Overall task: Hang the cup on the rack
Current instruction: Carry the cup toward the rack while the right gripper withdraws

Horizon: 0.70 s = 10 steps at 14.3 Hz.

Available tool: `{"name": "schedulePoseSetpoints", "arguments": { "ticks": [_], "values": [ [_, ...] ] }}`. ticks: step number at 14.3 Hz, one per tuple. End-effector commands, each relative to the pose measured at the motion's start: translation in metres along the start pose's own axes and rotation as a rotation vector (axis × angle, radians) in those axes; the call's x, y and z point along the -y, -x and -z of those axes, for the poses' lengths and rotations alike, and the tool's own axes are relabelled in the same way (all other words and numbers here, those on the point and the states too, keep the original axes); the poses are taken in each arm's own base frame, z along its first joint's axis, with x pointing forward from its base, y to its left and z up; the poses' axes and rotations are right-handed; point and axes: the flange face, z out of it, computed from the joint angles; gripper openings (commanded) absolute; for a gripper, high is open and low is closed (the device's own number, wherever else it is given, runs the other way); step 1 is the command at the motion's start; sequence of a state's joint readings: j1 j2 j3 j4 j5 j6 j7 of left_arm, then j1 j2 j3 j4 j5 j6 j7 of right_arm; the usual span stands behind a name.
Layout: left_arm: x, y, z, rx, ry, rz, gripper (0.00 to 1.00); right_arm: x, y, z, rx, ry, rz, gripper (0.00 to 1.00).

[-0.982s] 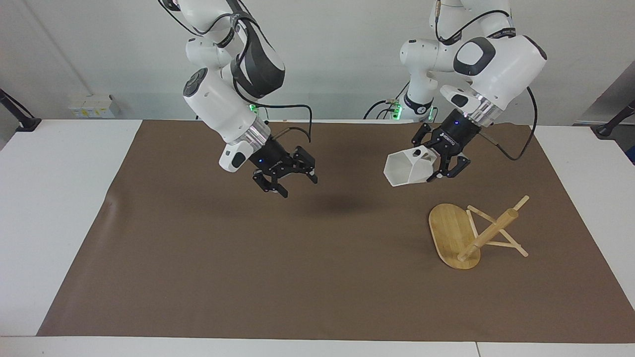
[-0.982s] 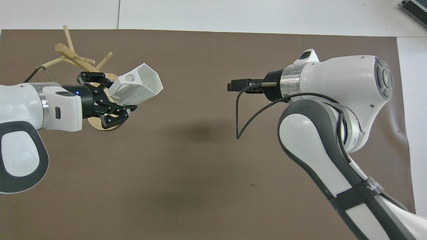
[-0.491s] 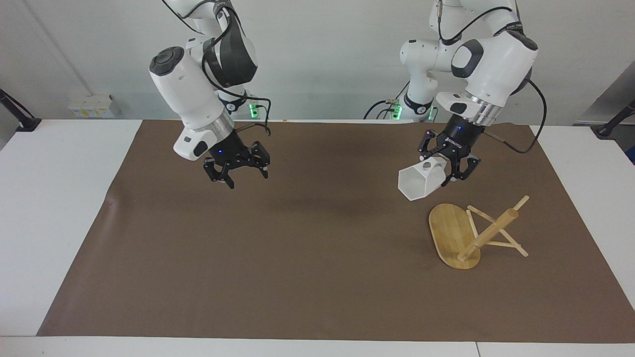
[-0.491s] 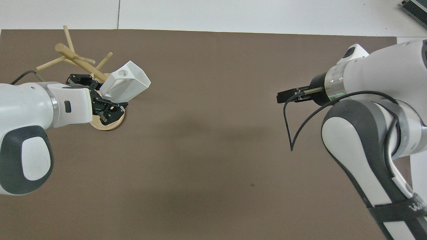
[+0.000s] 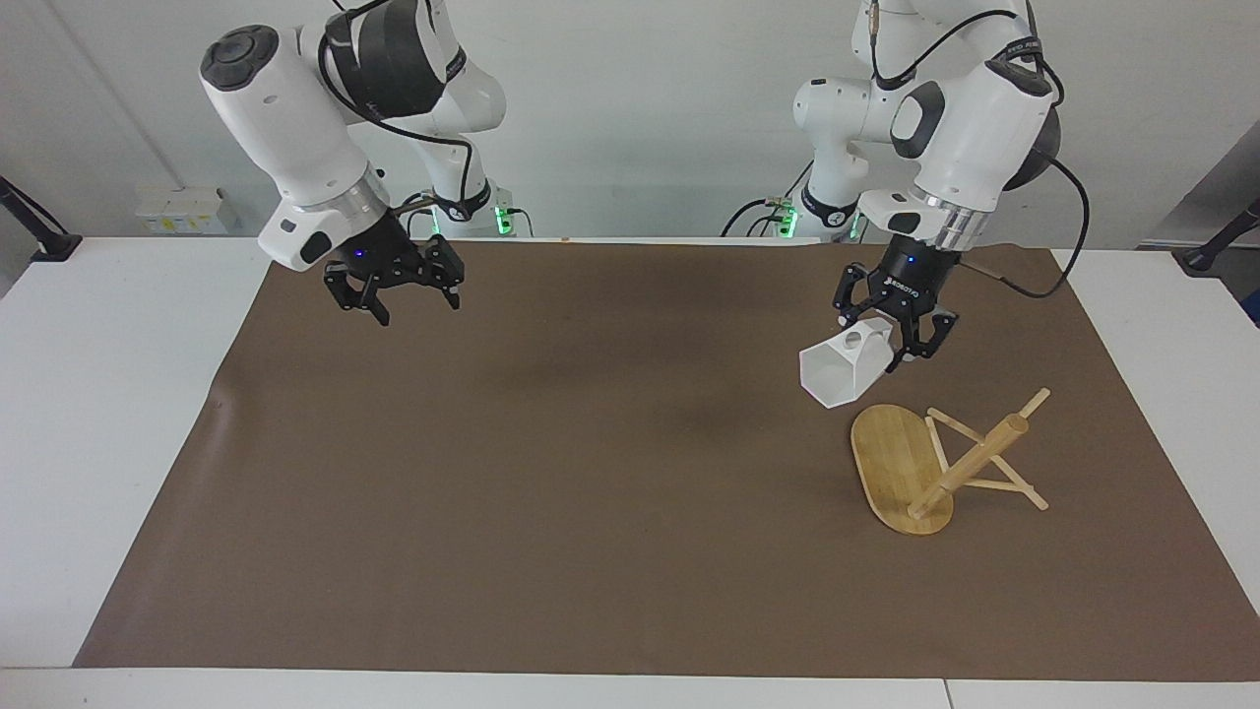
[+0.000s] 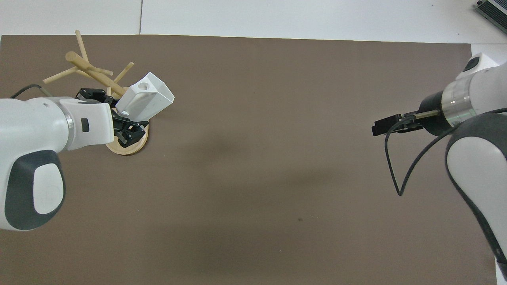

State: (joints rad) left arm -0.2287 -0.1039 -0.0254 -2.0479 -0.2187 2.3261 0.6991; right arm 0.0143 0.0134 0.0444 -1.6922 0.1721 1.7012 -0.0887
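My right gripper [image 5: 394, 295] hangs with its fingers spread and nothing in them over the brown mat [image 5: 591, 492], toward the right arm's end; from overhead its fingers show past my wrist. My left gripper [image 5: 894, 335] is clamped on the cup [image 5: 845, 366] by its body, tilted in the air over the mat by the rack [image 5: 945, 463]. The rack's base [image 6: 132, 146] is largely covered by my gripper overhead.

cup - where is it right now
The white faceted cup is off the table, held by its body in the left gripper, tilted, above the brown mat just beside the bamboo mug rack at the left arm's end of the table.
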Motion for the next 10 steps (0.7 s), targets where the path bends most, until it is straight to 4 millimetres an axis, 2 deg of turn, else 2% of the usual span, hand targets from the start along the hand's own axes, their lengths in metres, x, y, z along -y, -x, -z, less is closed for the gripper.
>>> {"name": "schedulePoseSetpoints", "arguments": {
  "ticks": [1,2,4,7,8,10],
  "values": [
    [0.004,-0.006,-0.007,0.009,-0.016,0.067,0.0,-0.018,0.017,0.024,0.016,0.057,-0.045,1.0],
    [0.01,-0.008,-0.016,0.011,-0.018,0.081,0.0,-0.027,0.025,0.033,0.015,0.088,-0.086,1.0],
    [0.012,-0.013,-0.016,-0.004,-0.025,0.095,0.0,-0.042,0.036,0.046,0.021,0.097,-0.122,1.0],
    [0.015,-0.012,-0.032,0.0,-0.026,0.211,0.0,-0.078,0.049,0.059,0.021,0.136,-0.177,1.0],
    [0.019,-0.011,-0.038,-0.004,-0.032,0.234,0.0,-0.083,0.05,0.059,0.02,0.137,-0.188,1.0],
    [0.025,-0.009,-0.046,-0.009,-0.04,0.262,0.0,-0.108,0.051,0.066,-0.025,0.143,-0.229,1.0]
  ]
}}
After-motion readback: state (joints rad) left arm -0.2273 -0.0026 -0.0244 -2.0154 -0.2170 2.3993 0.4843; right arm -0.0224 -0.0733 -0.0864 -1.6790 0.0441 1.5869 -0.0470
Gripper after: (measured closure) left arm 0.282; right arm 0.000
